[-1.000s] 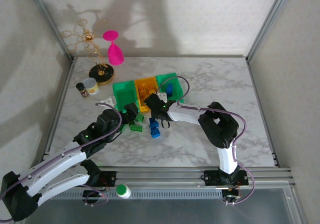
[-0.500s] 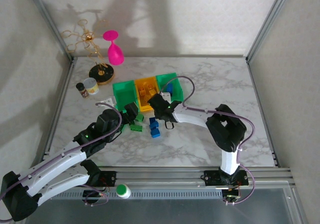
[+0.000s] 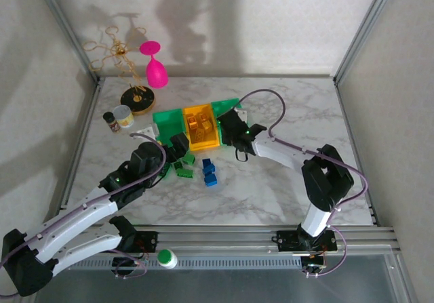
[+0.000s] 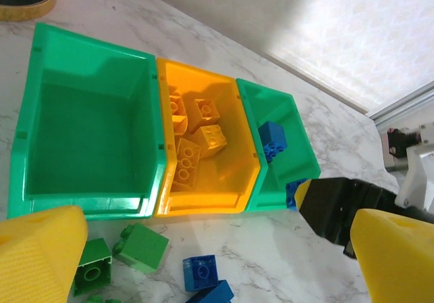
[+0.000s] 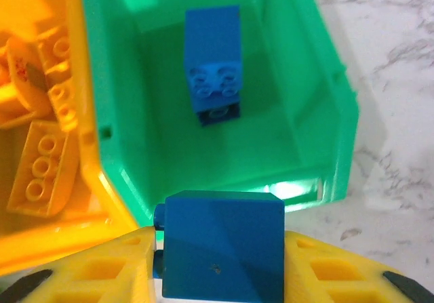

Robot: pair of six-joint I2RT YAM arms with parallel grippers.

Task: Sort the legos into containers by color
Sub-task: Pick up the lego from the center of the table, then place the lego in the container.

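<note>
Right end effector [image 5: 220,266] carrying blue brick [image 5: 224,232], moved from loose blue bricks [image 3: 209,174] up to right green bin [image 5: 325,113] front rim

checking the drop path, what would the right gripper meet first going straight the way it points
Likely the right green bin, its near wall or floor, short of the blue brick inside; depth is unclear.

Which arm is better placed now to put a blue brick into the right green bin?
Right. The right gripper holds a blue brick at the near rim of the right green bin, where another blue brick lies. The left gripper is open above loose green bricks.
</note>
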